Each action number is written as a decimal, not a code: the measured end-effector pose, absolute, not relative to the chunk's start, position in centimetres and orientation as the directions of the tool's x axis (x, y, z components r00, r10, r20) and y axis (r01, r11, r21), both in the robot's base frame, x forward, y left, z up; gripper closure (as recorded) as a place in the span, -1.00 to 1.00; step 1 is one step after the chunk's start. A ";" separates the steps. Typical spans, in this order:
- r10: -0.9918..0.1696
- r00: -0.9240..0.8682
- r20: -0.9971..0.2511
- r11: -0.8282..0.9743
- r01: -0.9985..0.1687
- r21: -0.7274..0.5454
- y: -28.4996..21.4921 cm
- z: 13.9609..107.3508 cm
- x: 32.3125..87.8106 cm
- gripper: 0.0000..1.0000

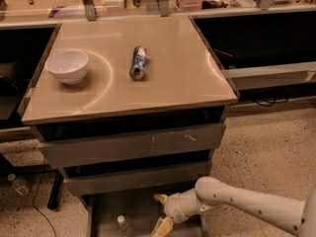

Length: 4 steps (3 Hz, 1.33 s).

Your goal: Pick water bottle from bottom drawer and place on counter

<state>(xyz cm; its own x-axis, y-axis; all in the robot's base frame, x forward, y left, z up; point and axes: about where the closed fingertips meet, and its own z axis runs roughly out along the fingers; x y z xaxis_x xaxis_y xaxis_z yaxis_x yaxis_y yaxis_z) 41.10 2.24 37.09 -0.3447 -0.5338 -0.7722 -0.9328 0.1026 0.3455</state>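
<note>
The small clear plastic water bottle with a white cap [122,224] lies on the floor of the wide, shallow grey metal bottom drawer [106,209], which is pulled out. It is to the left of the fingers, near them but apart, at about the level of the lower one.

The gripper [158,215] hangs over the drawer floor at the end of a white arm [247,207] that reaches in from the right. Its two pale yellow fingers [163,226] are spread apart, tips pointing left toward the bottle. Nothing is between them, and they touch neither the bottle nor, as far as can be seen, the drawer.

Above the fingers are two closed drawers with long grey fronts, the lower [136,178] and the upper, scratched one [133,144]. Higher still is the glossy tan-beige counter [182,78] with a thin dark rim. On it, up and to the left, stand a white bowl [67,66] and, lying on its side, a crushed blue-and-silver can [138,62].

The speckled stone floor [269,147] spreads to the right. Far left, on the ground, lies a bottle with a red label [19,184].
</note>
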 end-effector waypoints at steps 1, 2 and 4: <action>-0.472 -0.292 -0.831 0.105 -0.955 0.277 4.1 35.8 41.8 -1.00; -0.384 -0.210 -0.899 0.104 -0.978 0.184 8.0 33.9 43.4 -1.00; -0.364 -0.187 -0.913 0.094 -0.982 0.164 9.7 33.0 43.1 -1.00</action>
